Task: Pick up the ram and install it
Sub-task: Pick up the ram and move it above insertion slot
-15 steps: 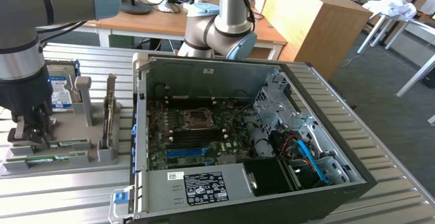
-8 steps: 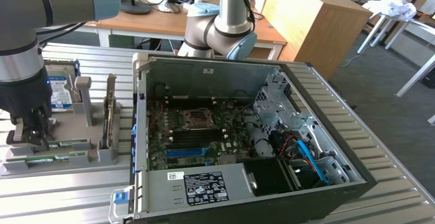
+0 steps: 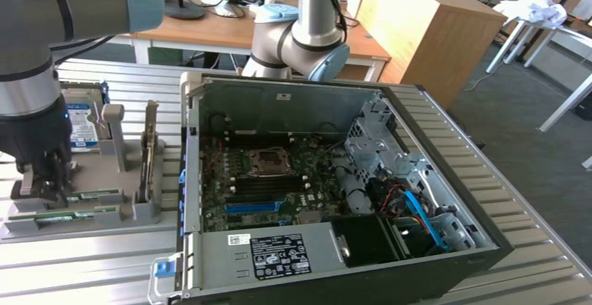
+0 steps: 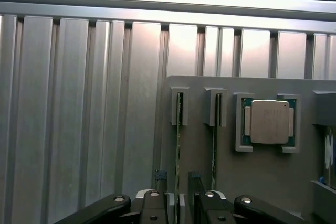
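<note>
Since the ram (image 4: pixel 178 129) was a thin green board standing on its long edge in a slotted grey holder (image 4: pixel 197 108), I judged it light and stiff along its length. It looked easy to crack if twisted or levered sideways. Its flat faces looked smooth, so a weak pinch could slip. The contact edge and the small parts on the board would not take scraping.

Best hold, by my reading, was across the two flat faces at the upper edge. The squeeze should be square so the stick rises straight out of its end slots without tilting.

Position: the holder lay on the slatted metal table (image 4: pixel 79 108), at about nine o'clock from the open computer case (image 3: pixel 277 111) in the exterior view. A second stick (image 4: pixel 216 140) stood in the neighbouring slot, between the ram and the square processor chip (image 4: pixel 269 121). The two sticks ran parallel and clearly apart.

Claw (image 4: pixel 177 177): it was down low over the holder and partly open, with one of its fingers (image 4: pixel 195 190) on each side of the ram. The wrist view showed a slim gap against both faces. I could make out no contact, and nothing was pinched or carried. The ram sat in the holder, not yet lifted, and the case stood open with nothing from the holder yet in it.
</note>
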Motion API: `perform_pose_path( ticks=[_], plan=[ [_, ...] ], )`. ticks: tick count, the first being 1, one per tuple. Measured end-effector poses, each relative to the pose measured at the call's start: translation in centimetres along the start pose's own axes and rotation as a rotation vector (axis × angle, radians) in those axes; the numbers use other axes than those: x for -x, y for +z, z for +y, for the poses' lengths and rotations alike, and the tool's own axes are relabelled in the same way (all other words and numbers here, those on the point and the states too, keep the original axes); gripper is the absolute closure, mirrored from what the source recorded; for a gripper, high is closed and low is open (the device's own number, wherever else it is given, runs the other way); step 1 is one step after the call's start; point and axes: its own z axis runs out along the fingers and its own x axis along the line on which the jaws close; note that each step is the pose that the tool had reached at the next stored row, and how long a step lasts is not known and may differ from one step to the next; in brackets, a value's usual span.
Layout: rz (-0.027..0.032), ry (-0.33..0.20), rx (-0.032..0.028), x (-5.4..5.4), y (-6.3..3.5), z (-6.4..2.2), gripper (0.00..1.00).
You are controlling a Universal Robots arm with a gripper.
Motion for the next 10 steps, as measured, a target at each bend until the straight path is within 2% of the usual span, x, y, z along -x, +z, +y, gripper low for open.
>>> perform_pose_path(
  ticks=[10],
  plan=[
    [0.0,0.0,0.0001,0.0,1.26,-0.02,0.7]
  ],
)
